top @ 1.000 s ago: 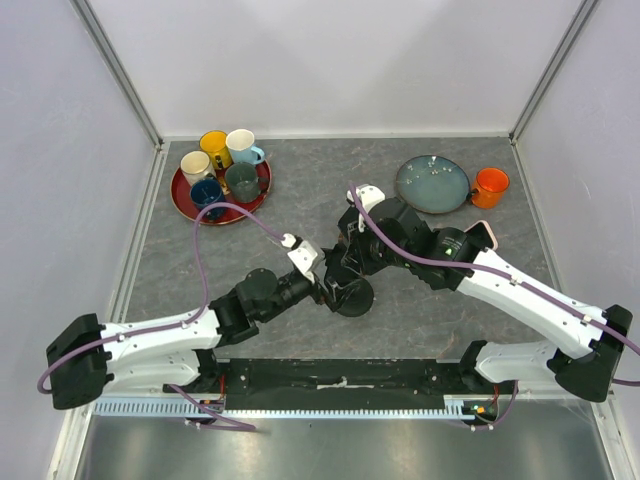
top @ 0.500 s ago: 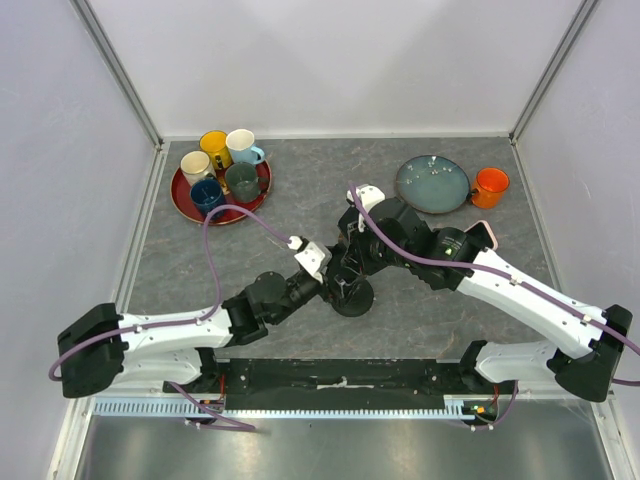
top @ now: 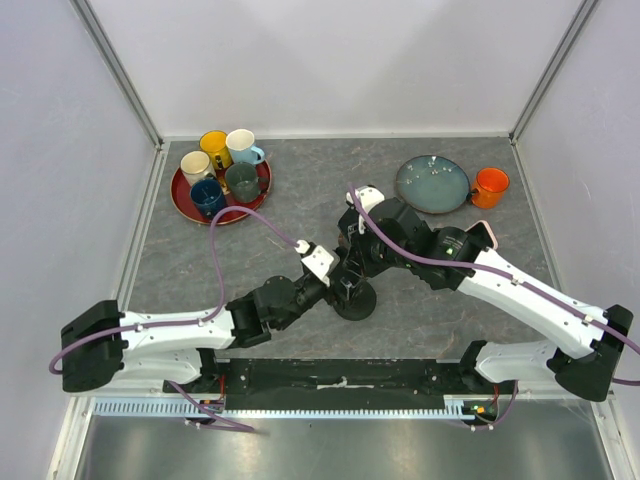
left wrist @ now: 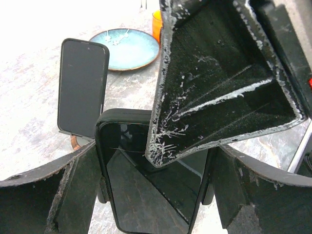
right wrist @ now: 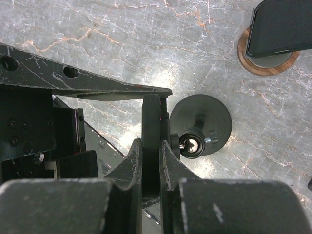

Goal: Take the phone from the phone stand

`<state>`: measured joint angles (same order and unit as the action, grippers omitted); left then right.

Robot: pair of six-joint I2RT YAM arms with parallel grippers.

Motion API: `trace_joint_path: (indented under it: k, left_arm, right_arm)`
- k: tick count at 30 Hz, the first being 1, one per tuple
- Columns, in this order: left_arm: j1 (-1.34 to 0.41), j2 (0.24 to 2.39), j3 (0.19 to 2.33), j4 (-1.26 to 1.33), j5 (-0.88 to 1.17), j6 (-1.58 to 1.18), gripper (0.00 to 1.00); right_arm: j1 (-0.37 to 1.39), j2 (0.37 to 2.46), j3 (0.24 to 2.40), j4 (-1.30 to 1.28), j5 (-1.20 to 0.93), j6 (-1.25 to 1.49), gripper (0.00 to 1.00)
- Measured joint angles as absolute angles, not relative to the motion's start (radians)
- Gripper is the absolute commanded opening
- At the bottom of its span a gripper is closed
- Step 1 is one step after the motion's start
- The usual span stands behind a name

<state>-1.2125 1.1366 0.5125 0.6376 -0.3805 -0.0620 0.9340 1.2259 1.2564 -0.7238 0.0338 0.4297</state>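
The top camera sits above and behind the arm bases. It looks down on the whole counter, with the near edge at the bottom of its view. The left wrist camera rides low and very close, facing out through the left pincer toward the far right corner, where the plate shows. The right wrist camera looks straight down through the right pincer, close above mid-counter. Both wrist views show the phone.

On my feed, the grey marbled stone tabletop is veined white and rust. The glass-fronted phone is glossy black, and the round stand base is matte black. The deep red round tray holds a yellow mug, a pale blue mug, a cream mug, a navy mug and a grey-green mug. The glazed plate is speckled teal, and the lone ceramic mug is orange.
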Motion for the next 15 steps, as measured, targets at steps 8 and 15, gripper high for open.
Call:
trace_joint_path:
  k: [8, 15]
  left_arm:
    - [-1.232, 1.118, 0.549, 0.521, -0.384, -0.064, 0.94]
    - [-1.237, 1.122, 0.568, 0.483, -0.392, -0.074, 0.96]
  right_arm:
    - [0.939, 1.228, 1.265, -0.744, 0.034, 0.43, 0.0]
    - [0.941, 1.228, 1.265, -0.744, 0.039, 0.43, 0.0]
